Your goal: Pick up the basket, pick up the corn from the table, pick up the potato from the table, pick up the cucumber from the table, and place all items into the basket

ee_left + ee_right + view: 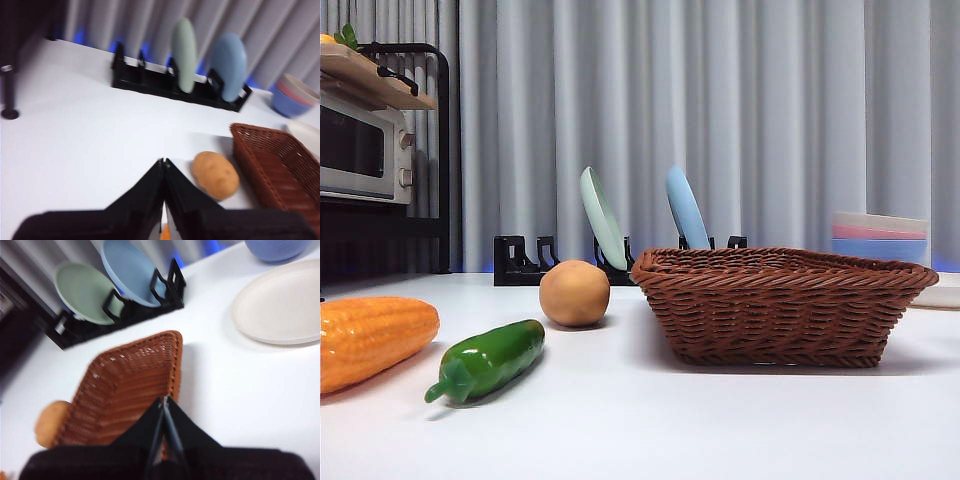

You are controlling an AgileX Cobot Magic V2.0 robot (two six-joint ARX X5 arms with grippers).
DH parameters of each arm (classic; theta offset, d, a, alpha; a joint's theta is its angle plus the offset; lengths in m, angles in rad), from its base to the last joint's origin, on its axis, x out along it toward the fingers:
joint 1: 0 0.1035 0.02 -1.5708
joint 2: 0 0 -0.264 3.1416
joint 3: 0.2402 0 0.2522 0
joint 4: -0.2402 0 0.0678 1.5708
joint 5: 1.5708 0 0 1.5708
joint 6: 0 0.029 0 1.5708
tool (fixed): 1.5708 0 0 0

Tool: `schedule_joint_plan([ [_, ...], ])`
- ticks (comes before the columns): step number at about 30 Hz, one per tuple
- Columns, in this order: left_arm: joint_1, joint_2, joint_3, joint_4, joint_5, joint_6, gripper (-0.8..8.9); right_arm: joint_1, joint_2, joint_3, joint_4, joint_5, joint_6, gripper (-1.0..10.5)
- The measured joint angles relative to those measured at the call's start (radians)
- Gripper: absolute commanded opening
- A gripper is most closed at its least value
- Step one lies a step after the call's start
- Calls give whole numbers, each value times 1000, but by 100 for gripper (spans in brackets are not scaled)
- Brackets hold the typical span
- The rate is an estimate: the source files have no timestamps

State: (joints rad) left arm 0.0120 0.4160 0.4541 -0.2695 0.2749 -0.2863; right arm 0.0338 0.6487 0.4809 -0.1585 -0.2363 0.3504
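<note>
The brown wicker basket [780,310] stands empty on the right of the white table [670,430]. The tan potato [574,293] lies just left of it. Nearer the front left lie the dark-green cucumber [490,358] and the orange-yellow corn [370,340], which the picture's left edge cuts off. Neither arm shows in the front view. My left gripper [163,162] hangs shut and empty above the table, beside the potato [216,174] and the basket [275,170]. My right gripper [164,400] is shut and empty over the basket [125,385], and the potato [47,426] lies beside the basket's left side.
A black plate rack [520,262] with a green plate [603,218] and a blue plate [686,208] stands behind the vegetables. Stacked pastel bowls [880,238] sit at the back right, next to a flat white plate [280,310]. A microwave [360,150] on a shelf is at the far left.
</note>
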Motion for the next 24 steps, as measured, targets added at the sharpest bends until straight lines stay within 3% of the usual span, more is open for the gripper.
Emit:
schedule_joint_plan([
  [6, 0, 191, 114, -64, 116, 52, -5, 0, 242, 177, -146, -20, -105, -16],
  [12, 0, 372, 193, -130, 250, 85, 3, -1, 425, 354, -317, -179, -229, 25],
  [13, 0, 396, 203, -134, 271, 87, 31, -1, 447, 373, -329, -199, -241, 77],
  [17, 0, 453, 234, -135, 314, 88, 336, 0, 500, 418, -339, -209, -264, 333],
  [24, 0, 467, 256, -135, 320, 88, 350, 4, 602, 489, -342, -209, -269, 347],
])
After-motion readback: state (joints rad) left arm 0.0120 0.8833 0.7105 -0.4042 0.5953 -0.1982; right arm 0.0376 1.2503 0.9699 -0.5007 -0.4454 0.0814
